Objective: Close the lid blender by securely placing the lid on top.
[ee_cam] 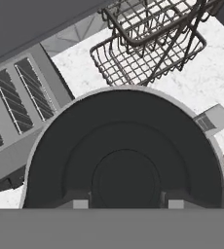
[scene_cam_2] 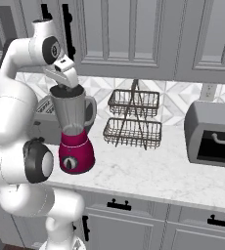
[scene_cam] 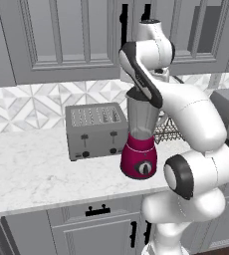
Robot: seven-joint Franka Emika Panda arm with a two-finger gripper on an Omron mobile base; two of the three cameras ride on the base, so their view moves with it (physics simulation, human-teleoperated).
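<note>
I have the hand (scene_cam_2: 65,87) clamped on the small round dark grey lid (ee_cam: 126,160), which sits at the rim of the tall magenta-based blender with its clear grey jar (scene_cam_2: 73,132) on the marble counter (scene_cam_2: 163,171). I judge the lid light, stiff and smooth, best held across its raised centre knob. The jar looks top-heavy, so I would press straight down.

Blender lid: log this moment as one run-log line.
phase: seating lid | lid: on blender jar rim, inside it | fingers: closed on lid | arm: above jar
</note>
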